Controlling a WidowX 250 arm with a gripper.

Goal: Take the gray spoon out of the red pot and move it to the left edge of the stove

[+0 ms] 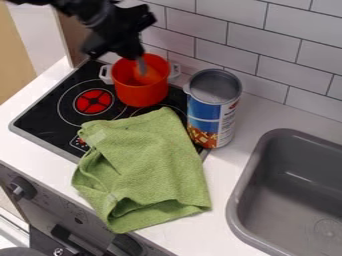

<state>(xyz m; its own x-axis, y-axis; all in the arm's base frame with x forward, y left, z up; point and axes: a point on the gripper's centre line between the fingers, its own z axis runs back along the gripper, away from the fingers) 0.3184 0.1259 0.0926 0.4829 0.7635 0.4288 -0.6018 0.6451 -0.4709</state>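
Apparently hanging over the red pot (140,92) with the black pincer (135,55); cannot tell whether apart, together or clamped. Just below, with a slim grey object (141,66) dipping into the pot, long axis nearly upright, lower end down. Set upright at the back of the stovetop (47,106), handles out left and right, beside a tall can (212,117), behind a crumpled green towel (143,165) lying partly on the surface (230,172).
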